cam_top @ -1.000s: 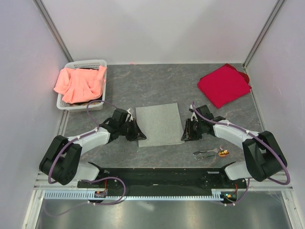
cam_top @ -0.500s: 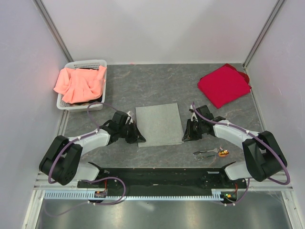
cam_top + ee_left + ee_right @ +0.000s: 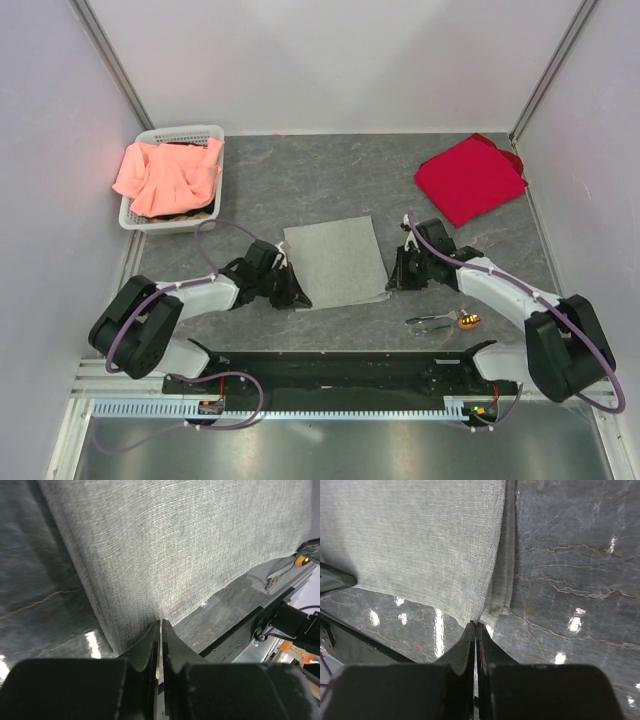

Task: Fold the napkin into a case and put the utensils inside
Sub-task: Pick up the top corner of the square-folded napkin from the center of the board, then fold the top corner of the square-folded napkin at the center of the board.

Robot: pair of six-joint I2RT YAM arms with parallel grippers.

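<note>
The grey-green napkin lies spread in the middle of the table, with its near edge slightly raised. My left gripper is shut on its near left corner; in the left wrist view the jaws pinch the edge of the cloth. My right gripper is shut on the near right corner, where the jaws meet the napkin and lift it off a lower layer. The utensils lie right of the napkin, silvery with an orange end. No case is formed.
A white basket holding a salmon-orange cloth stands at the back left. A red cloth lies at the back right. The black base rail runs along the near edge.
My right gripper has shut on the napkin's near right corner. My left gripper slid along to the near left corner, and the napkin's near edge shifted slightly.
</note>
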